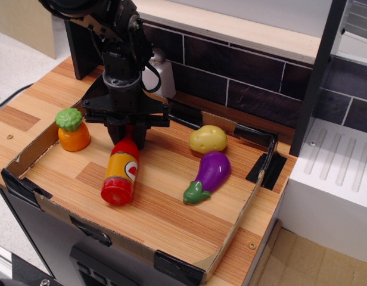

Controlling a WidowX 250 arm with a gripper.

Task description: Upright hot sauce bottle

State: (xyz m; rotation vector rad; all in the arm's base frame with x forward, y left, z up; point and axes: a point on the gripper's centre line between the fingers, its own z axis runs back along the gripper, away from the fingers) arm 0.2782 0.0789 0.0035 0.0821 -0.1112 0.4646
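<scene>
The gripper [126, 138] has its fingers closed on the cap end of the hot sauce bottle [120, 175], which lies tilted in the left half of the tray [171, 217]. The cap points to the far side, under the jaws, and the flat base points toward the near left edge and looks a little raised off the wood.

To do this step well, the grip probably has to stay firm on the narrow neck, since the glossy plastic could slip or swing as the arm lifts. Raising the cap end straight up while letting the base pivot on the wood seems safer than carrying the whole bottle through the air. The base should be flat on the tray before the fingers let go, or the bottle may tip over again.

The tray is a shallow frame of cardboard walls taped at the corners, with the wooden counter [19, 110] as its floor. An orange vegetable with a green top [72, 129] stands just left of the gripper. A potato [208, 139] and an eggplant [209, 174] lie to the right, well apart from the bottle. A dark tiled wall [243, 74] runs along the far side.
</scene>
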